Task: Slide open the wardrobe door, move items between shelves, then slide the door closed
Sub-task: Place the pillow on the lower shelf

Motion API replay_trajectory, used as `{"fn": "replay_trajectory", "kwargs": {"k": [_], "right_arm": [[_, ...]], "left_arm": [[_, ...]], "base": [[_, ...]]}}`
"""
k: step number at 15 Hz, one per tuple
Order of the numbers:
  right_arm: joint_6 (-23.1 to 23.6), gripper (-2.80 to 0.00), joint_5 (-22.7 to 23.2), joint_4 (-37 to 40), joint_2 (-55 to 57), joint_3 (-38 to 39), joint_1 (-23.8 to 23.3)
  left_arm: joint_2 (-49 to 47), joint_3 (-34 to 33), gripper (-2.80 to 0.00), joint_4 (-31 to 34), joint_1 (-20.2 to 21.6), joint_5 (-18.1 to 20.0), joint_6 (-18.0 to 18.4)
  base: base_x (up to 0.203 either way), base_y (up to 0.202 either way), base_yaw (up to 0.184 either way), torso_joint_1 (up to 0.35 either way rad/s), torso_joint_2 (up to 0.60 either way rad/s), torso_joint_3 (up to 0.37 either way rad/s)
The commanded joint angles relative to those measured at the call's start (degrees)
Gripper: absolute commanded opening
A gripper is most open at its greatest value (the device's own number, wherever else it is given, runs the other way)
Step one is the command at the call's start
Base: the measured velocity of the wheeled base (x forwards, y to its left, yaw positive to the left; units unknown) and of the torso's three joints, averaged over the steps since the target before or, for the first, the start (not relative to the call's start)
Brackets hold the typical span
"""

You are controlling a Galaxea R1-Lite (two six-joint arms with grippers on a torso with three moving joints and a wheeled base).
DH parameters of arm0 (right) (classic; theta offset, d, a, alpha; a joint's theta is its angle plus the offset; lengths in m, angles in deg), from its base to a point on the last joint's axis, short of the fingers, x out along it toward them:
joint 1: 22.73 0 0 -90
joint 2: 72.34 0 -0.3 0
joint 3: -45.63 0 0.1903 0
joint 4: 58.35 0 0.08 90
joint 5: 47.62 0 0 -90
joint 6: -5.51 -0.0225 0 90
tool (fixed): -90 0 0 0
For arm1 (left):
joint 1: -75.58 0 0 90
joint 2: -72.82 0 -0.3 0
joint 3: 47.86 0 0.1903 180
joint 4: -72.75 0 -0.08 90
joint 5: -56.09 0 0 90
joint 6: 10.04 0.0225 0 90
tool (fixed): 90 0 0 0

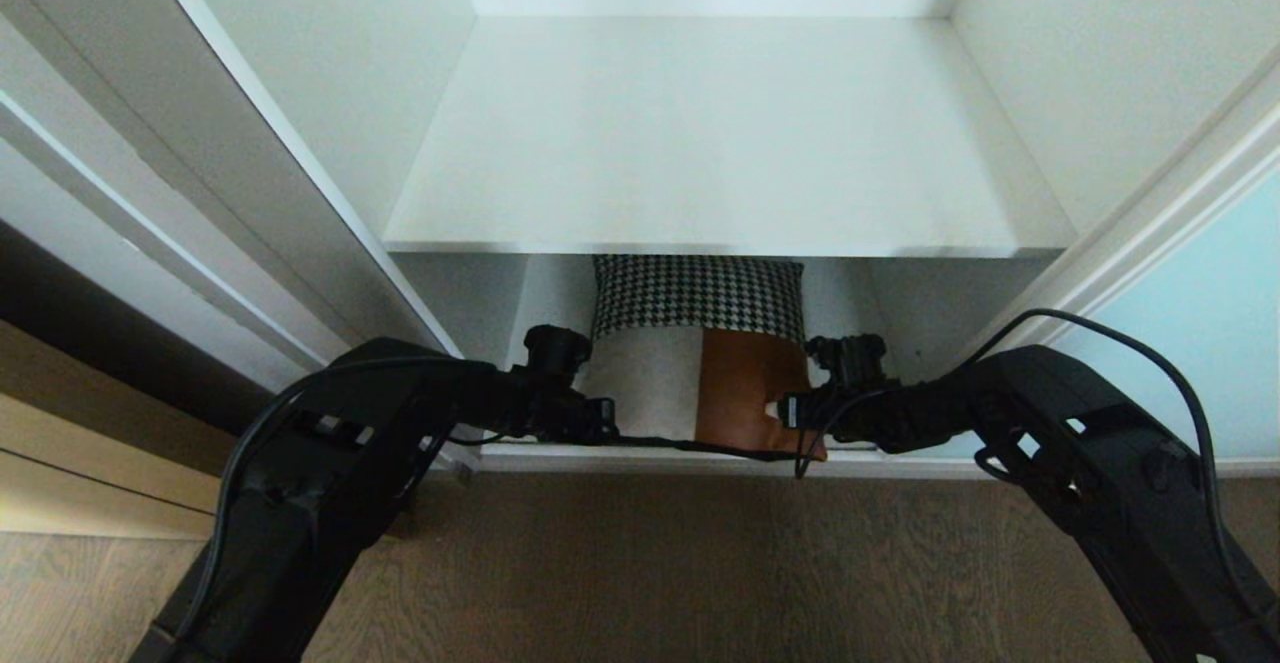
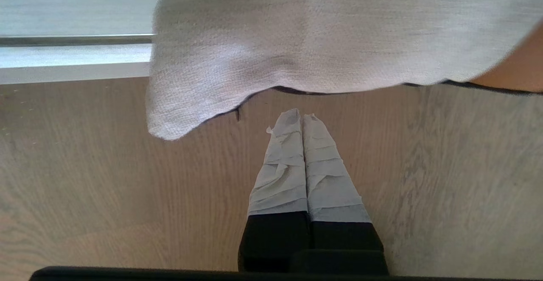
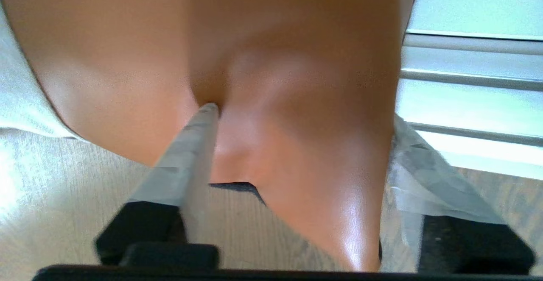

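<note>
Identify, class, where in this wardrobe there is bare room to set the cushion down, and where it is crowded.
Free: the upper shelf, a bare white board between the two side walls, back to the rear panel. Crowded: the lower compartment, where the cushion fills the middle, with the left gripper and right gripper at its front corners, leaving only narrow strips beside each wall.

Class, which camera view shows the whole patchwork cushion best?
Head view: the cushion shows houndstooth, cream and rust panels, lying under the shelf. Left wrist view gives only a cream corner, right wrist view only rust close-up.

Cushion (image 1: 700, 343) on the lower shelf (image 1: 900, 343), beneath the upper shelf (image 1: 720, 143)
</note>
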Motion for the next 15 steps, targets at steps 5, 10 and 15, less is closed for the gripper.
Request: {"fn": "replay_trajectory", "kwargs": {"k": [5,10,15], "right_arm": [[-0.26,0.0,-1.19,-0.39,-2.23,0.04,-0.64],[-0.26,0.0,-1.98,-2.89,-5.29,2.77,-1.12],[0.2,0.0,-0.4,-5.18,-10.6,11.39,-0.05]], "left_arm": [[-1.52,-0.07,-2.8,1.22,0.12,-1.93,3.03],[-1.61,0.01,-2.8,1.4,0.12,-2.82,3.7],[-1.96,0.01,-2.8,0.35,0.12,-3.14,3.7]], "base": [[0.0,0.0,0.0,0.0,0.0,0.0],[0.0,0.0,0.0,0.0,0.0,0.0],[0.0,0.0,0.0,0.0,0.0,0.0]]}}
